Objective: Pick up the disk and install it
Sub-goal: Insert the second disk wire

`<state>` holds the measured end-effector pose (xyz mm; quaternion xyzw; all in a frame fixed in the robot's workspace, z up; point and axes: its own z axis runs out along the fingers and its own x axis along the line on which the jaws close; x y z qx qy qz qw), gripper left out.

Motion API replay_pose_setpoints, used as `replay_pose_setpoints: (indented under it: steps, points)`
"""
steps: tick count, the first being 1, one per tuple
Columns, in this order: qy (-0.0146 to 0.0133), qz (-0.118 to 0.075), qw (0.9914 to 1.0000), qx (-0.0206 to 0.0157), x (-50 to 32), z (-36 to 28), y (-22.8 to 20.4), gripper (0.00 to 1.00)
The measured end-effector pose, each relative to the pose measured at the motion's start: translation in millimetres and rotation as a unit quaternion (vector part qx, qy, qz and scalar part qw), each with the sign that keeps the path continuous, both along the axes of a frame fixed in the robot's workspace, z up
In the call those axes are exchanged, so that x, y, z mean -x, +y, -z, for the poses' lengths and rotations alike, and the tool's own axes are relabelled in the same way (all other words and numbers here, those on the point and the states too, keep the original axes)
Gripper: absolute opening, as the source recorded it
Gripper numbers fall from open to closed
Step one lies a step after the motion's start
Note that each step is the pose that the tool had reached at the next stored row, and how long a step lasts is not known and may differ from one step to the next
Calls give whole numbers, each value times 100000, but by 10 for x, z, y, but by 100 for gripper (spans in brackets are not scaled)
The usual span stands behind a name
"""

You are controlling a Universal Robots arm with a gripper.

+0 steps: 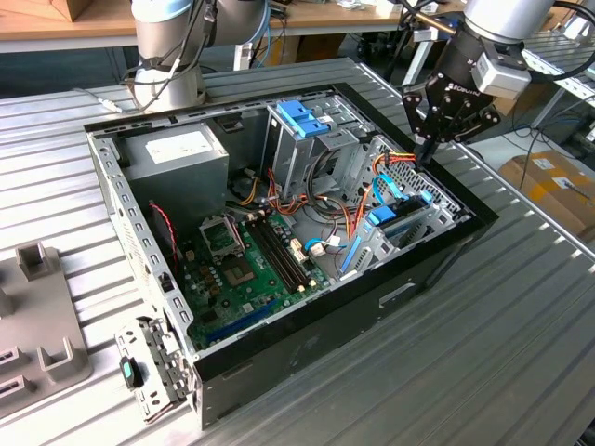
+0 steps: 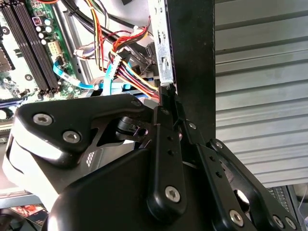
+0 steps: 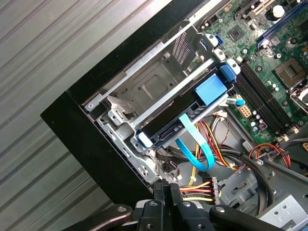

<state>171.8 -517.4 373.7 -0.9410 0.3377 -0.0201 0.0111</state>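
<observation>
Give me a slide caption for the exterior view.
Robot claw poised above the open computer case's corner.

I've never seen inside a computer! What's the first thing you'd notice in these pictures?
First, the open computer case lying on the ribbed metal table, its green motherboard showing. The black gripper hangs over the case's corner at the exterior view's right, beside red and yellow cables. In the first wrist view, the disk sits in its bay under a blue latch.

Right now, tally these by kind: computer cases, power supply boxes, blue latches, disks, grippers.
Open black metal computer case: 1
Grey metal power supply box: 1
Blue plastic latches: 2
Flat disk with light blue rails: 1
Black robot gripper: 1
Total: 6
</observation>
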Motion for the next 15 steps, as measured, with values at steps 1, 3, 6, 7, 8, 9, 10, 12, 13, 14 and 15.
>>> replay_pose_setpoints:
  steps: [1, 3, 6, 7, 8, 9, 10, 12, 13, 14, 15]
  points:
    - [-3, 5, 100000, -1, 0, 0, 0, 16]
    - [-1, 40, 100000, 0, 0, 0, 0, 16]
    - [-2, 1342, 99991, -10, 0, 2, 0, 16]
    - [2, 2373, 99972, 1, 0, 2, 0, 16]
    - [1, 3365, 99943, 3, 0, 3, 0, 16]
    - [0, 4230, 99911, 10, 0, 4, 0, 16]
    - [-3, 4675, 99891, 19, 0, 4, 0, 16]
    - [-3, 6233, 99806, 53, 0, 5, 0, 16]
    - [-1, 6891, 99762, 63, 0, 6, 0, 16]
    - [-5, 7402, 99726, 69, 0, 6, 0, 16]
    - [-5, 7960, 99683, 65, 0, 7, 0, 16]
